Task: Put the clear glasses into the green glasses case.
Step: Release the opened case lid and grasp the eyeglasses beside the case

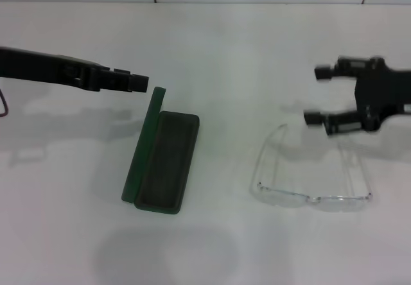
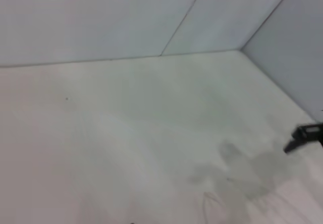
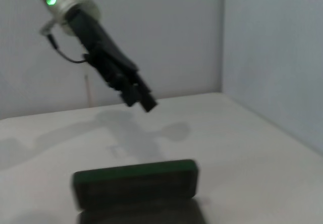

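Place: lab-like test bench | evidence: bare white table (image 1: 225, 47), plain white walls (image 2: 101, 17)

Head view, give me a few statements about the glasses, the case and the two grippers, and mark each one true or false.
1. The green glasses case lies open. True.
2. The clear glasses are inside the case. False: they lie on the table, apart from the case, on the robot's right.
3. The right gripper is open. True.
4. The right gripper holds the glasses. False: it holds nothing and sits near the temple arms.
5. The left gripper is near the case's raised lid. True.
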